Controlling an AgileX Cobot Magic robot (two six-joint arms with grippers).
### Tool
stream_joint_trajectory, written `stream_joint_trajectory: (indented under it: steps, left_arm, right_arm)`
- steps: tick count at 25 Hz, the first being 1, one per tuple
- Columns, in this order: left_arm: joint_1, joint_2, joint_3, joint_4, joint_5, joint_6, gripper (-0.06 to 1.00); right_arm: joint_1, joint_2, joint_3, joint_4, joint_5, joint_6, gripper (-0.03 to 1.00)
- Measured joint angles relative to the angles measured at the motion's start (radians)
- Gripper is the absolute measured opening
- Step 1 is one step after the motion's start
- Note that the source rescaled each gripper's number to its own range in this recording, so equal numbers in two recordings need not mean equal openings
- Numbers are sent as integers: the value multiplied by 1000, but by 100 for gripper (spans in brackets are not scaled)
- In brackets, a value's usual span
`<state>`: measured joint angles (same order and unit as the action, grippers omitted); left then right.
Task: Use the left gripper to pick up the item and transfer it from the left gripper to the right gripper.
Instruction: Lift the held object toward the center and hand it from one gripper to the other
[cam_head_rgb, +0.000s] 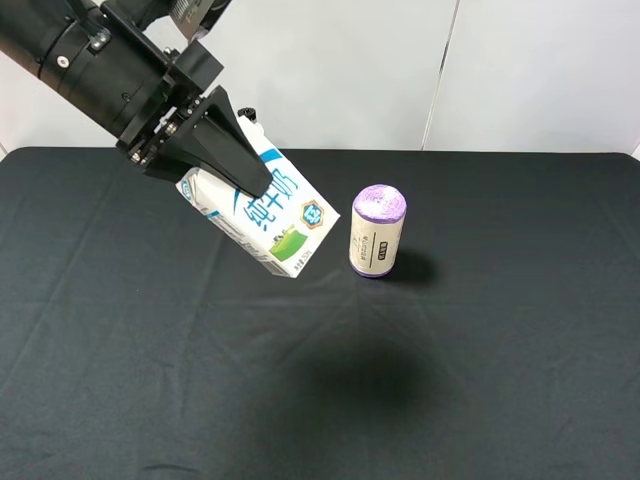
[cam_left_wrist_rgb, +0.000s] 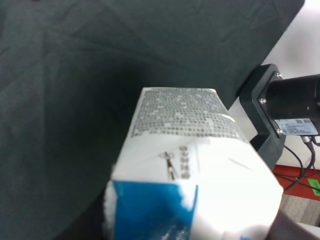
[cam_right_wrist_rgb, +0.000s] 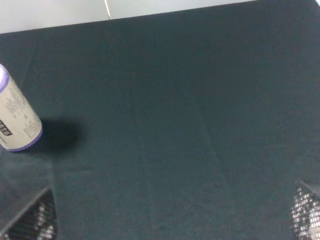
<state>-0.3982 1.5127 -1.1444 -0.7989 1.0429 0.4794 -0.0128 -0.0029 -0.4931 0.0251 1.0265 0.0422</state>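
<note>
The item, a white carton with teal-blue print and a green spot (cam_head_rgb: 285, 225), hangs tilted in the air above the black table, left of centre. My left gripper (cam_head_rgb: 245, 180) is shut on its upper part, one black finger lying across its printed face. In the left wrist view the carton (cam_left_wrist_rgb: 185, 165) fills the lower middle, its dotted silver end pointing away. My right gripper (cam_right_wrist_rgb: 167, 220) is out of the exterior high view. In the right wrist view only its two fingertips (cam_right_wrist_rgb: 30, 220) show at the corners, wide apart and empty, above bare cloth.
A purple-topped cylindrical roll (cam_head_rgb: 377, 231) stands upright on the black cloth (cam_head_rgb: 480, 350) just right of the carton; it also shows in the right wrist view (cam_right_wrist_rgb: 15, 120). A black arm mount (cam_left_wrist_rgb: 280, 110) sits beyond the table's edge.
</note>
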Motion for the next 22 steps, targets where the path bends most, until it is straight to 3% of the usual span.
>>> stream_joint_trajectory:
  steps: [9, 15, 22]
  left_arm:
    - [0, 0, 0, -1, -26, 40, 1]
    - [0, 0, 0, -33, -36, 61, 1]
    - [0, 0, 0, -131, -50, 85, 1]
  right_arm:
    - [0, 0, 0, 30, 0, -5, 100]
    - [8, 123, -63, 180, -3, -137, 100]
    - [160, 267, -138, 223, -81, -285, 100]
